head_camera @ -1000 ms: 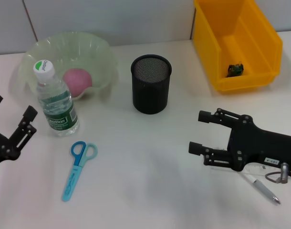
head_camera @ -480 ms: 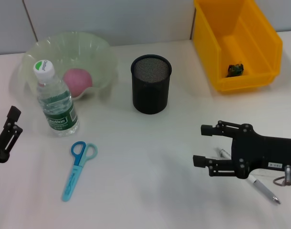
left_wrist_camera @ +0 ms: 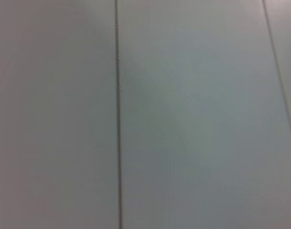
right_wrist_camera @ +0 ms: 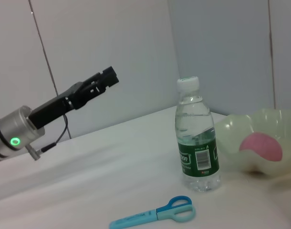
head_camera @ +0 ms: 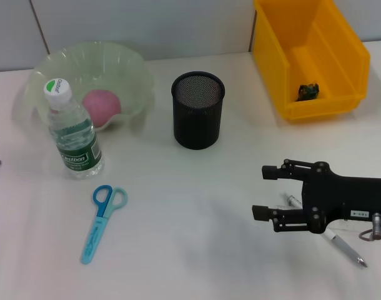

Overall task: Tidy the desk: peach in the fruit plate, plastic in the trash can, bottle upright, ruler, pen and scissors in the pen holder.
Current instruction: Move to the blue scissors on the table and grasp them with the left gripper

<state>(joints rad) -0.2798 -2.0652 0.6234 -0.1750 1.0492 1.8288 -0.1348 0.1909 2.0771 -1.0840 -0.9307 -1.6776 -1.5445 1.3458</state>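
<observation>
Open table ahead of the spread right jaws

Beyond the right gripper (head_camera: pixel 263 190), bare table (head_camera: pixel 197 237) runs to the scissors (head_camera: pixel 102 220); pen holder (head_camera: pixel 198 110) stands off to one side, pen (head_camera: pixel 340 245) beneath the gripper.

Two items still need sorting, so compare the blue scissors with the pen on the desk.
The blue plastic-handled scissors lie in open desk space in front of the upright bottle; the slim silver pen lies partly under the right gripper. The scissors are broader with looped handles; the pen is a thin stick. Both lie flat, outside the black mesh pen holder.
</observation>
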